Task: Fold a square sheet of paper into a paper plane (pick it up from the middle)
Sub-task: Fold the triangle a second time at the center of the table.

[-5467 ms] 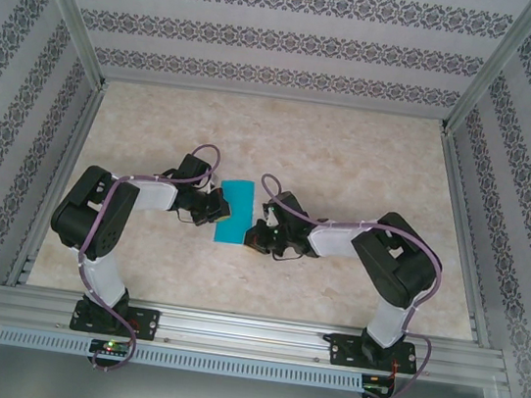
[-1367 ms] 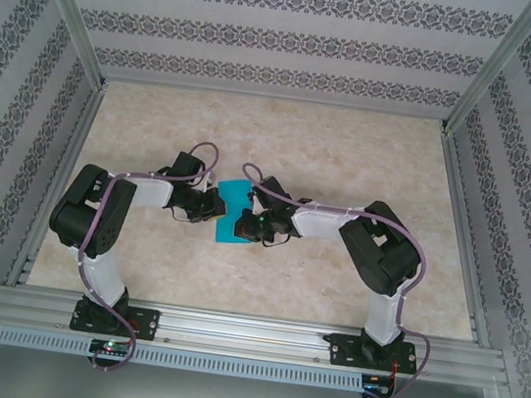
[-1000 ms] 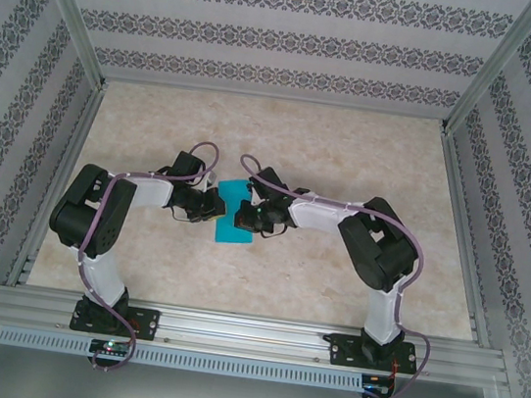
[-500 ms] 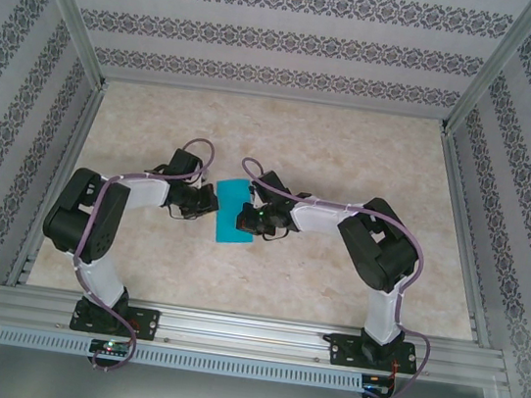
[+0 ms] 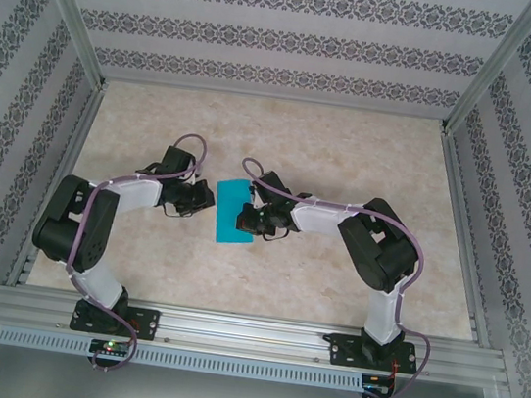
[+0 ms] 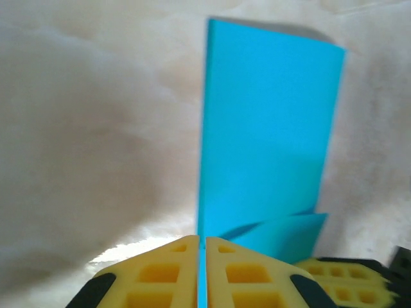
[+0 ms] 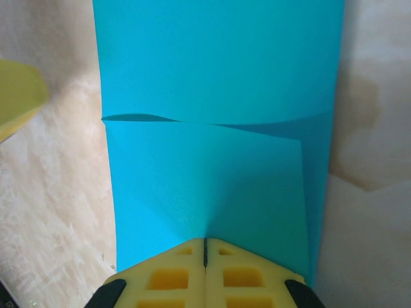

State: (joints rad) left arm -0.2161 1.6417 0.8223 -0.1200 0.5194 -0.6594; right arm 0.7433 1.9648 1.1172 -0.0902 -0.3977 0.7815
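The blue sheet of paper lies near the middle of the pale, marbled table, between the two arms, which reach in toward it from either side. From above it reads as a narrow rectangle, longer front to back than it is wide. The left gripper sits at the sheet's left edge. In the left wrist view its yellow fingers are slightly apart, with a thin sliver of blue running down between them, so the left gripper is not pinched on the edge of the sheet. From there the paper rises as a tall flat panel, and a second layer peeks out as a small flap at its lower right. Just beside that flap a bit of another yellow pad shows. The right gripper rests over the right part of the sheet. In the right wrist view its fingers are fully closed, only a dark seam between them. The tips of the right gripper lie against the blue surface, with paper visible on both sides of them. I cannot tell whether any paper is caught in that seam. Ahead of the tips, the edge of one layer runs across the sheet, lifted a little at its left end with a shadow under it. The bare table shows on both sides of the paper.
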